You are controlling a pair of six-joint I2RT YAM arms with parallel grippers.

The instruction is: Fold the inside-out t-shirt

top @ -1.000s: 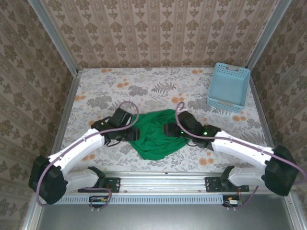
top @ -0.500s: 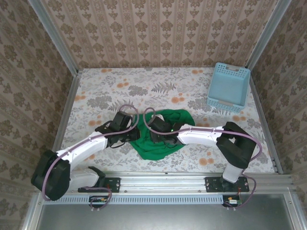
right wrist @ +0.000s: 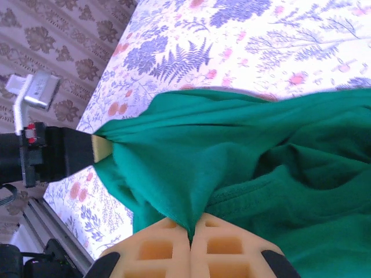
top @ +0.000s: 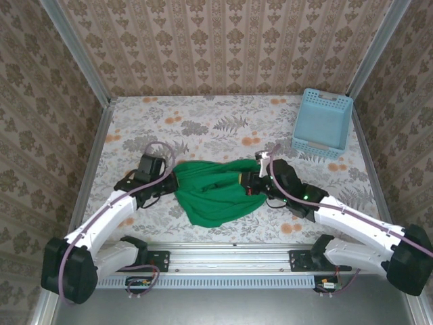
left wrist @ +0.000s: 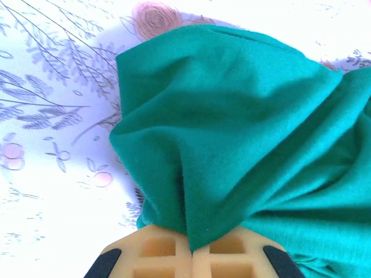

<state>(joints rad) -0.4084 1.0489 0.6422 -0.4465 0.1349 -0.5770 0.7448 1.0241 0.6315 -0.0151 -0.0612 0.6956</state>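
One basket (top: 323, 125) well beyond t-shirt (top: 213, 193)

The t-shirt (top: 216, 193) is plain bright green; my worktop (top: 203, 122) is white with grey fronds and orange blossoms; the lattice basket (top: 323, 125) is pale blue.

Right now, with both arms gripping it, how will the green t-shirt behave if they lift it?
Probably floppy: the green t-shirt bunches into deep folds where the left fingers and right fingers pinch it. It would likely sag between the two grips rather than hold flat. The cloth looks thin, so it is probably light.
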